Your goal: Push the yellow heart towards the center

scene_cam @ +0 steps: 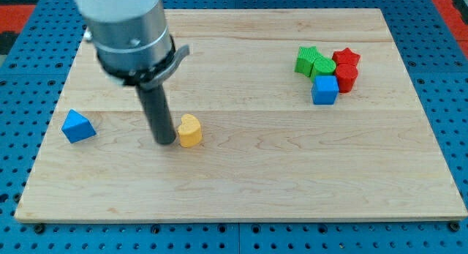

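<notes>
A yellow heart (190, 130) lies on the wooden board (241, 181), left of its middle. My tip (165, 141) stands just to the left of the heart, close to it or touching its left side. The rod comes down from the grey arm body at the view's top left.
A blue triangle (77, 127) lies near the board's left edge. At the upper right sit a green star (306, 58), a green block (322, 66), a red star (346, 58), a red block (346, 77) and a blue cube (325, 90), bunched together.
</notes>
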### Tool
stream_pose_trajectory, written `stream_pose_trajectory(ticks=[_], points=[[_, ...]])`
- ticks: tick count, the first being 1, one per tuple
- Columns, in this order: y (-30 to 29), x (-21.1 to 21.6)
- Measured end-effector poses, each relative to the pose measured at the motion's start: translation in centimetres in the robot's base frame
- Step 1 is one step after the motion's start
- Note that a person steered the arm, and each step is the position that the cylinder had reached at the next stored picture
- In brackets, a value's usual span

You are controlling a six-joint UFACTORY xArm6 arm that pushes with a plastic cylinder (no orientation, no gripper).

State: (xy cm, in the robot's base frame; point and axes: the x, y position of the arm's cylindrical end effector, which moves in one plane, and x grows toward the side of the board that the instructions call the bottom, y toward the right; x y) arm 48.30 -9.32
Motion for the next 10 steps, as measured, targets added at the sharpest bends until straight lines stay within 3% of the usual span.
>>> stream_pose_trajectory(ticks=[1, 2, 3, 4, 5, 7, 9, 10], points=[[9.7, -1.7], [9.2, -0.1], [14.7, 2.5], [19.6, 0.4], [15.9, -2.3], [12.4, 4.1], [15.4, -4.4], [16.7, 2.0]])
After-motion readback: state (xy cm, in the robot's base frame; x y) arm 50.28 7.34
